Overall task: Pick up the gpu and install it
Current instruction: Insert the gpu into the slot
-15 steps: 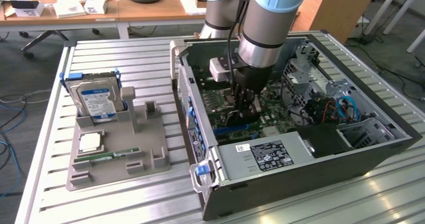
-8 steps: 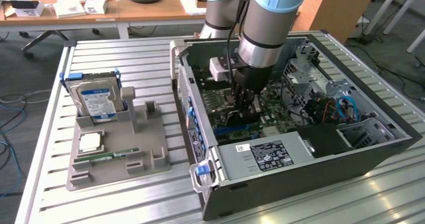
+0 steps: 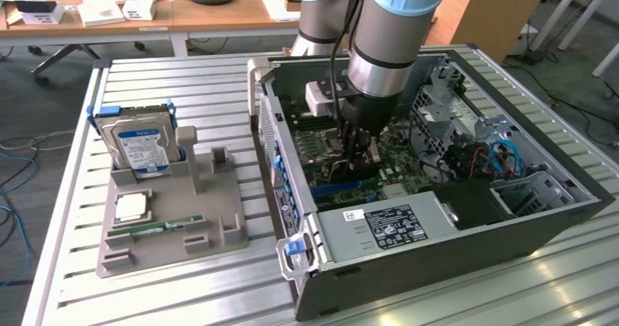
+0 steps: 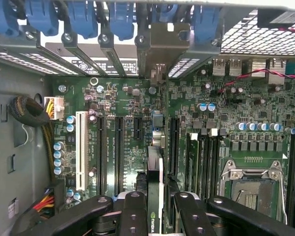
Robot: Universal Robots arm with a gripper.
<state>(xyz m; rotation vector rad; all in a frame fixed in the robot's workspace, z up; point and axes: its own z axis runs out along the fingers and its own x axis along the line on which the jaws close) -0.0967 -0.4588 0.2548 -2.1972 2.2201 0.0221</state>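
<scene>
gpu (image 4: 154,162), logo (image 4: 151,222) on edge, held in tool (image 4: 159,199)

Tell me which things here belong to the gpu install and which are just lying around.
Job: gpu, held in the gripper; motherboard; open computer case.
Lying about: hard drive, memory stick, silver chip, all on the grey holder.

Exterior view high, oblique, wrist view close, both showing motherboard (image 3: 401,163) (image 4: 132,105)

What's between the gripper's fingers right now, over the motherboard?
The gpu, seen edge-on, sits between the fingers of the gripper, which close on its sides. The wrist view shows it, with the green motherboard behind.
</scene>
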